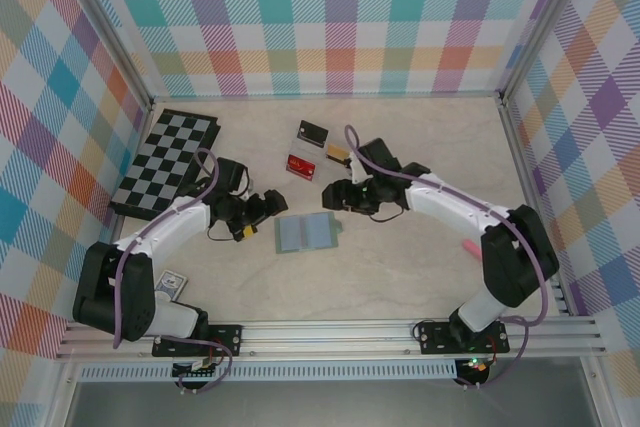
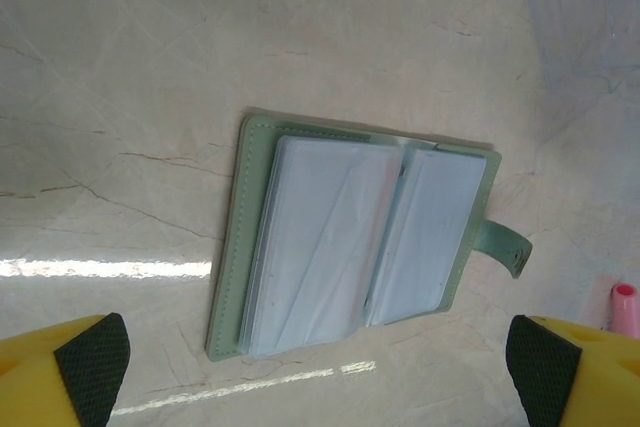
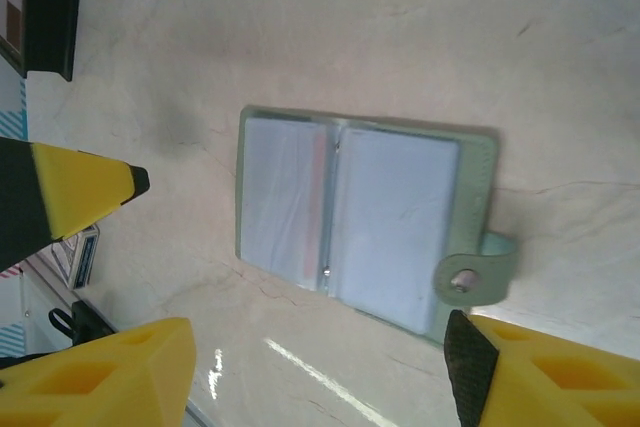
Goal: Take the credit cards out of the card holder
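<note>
left gripper point(image 2: 318, 372) fingers nearest me, spread wide, empty; right gripper point(image 3: 315, 377) also parted, grasping nothing. card holder point(image 1: 307, 233) lies open flat between them (strap point(image 3: 480, 272) off one edge), bare table point(image 1: 400, 277) all round. i see red card point(image 1: 300, 166) beyond it.

Grey-green card holder point(image 1: 307, 233) with pale blue-white sleeves, one showing a faint red streak, on a pale beige bench point(image 1: 400, 267) marbled with thin brown veins. The walls point(image 1: 340, 17) are pastel plaid in teal, orange, purple, pink and yellow. There is also a red card point(image 1: 300, 165), a black card point(image 1: 313, 132), a yellow-orange card point(image 1: 337, 154), a black-and-white chequered board point(image 1: 168, 160) and a small pink object point(image 1: 468, 247). The arms point(image 1: 450, 205) are white with black joints and purple cables point(image 1: 125, 287), and the left gripper point(image 1: 268, 209) and right gripper point(image 1: 335, 195) have yellow fingers point(image 2: 45, 377) with black pads.
</note>
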Controlling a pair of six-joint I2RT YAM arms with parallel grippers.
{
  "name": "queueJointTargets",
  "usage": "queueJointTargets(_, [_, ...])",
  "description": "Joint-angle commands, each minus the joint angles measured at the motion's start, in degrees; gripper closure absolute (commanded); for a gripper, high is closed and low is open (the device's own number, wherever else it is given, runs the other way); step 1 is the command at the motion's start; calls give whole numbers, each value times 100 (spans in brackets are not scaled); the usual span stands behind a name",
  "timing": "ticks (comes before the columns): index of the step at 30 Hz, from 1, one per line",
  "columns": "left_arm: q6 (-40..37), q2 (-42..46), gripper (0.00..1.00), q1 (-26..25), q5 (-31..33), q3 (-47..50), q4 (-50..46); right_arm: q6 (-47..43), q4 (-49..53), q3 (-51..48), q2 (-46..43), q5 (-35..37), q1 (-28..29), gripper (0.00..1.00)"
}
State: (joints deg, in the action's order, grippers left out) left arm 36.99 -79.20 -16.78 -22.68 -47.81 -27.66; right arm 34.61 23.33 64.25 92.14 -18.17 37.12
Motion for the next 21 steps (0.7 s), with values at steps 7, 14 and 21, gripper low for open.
queueJointTargets(7, [395, -100, 1, 60, -252, 187, 394, 940, 181, 521, 992, 228, 628, 35])
queueJointTargets(14, [400, -141, 2, 61, -340, 202, 395, 864, 620, 958, 1470, 751, 752, 45])
queueJointTargets(21, [421, -190, 6, 43, -443, 239, 476, 765, 1100, 1244, 1770, 1201, 770, 45])
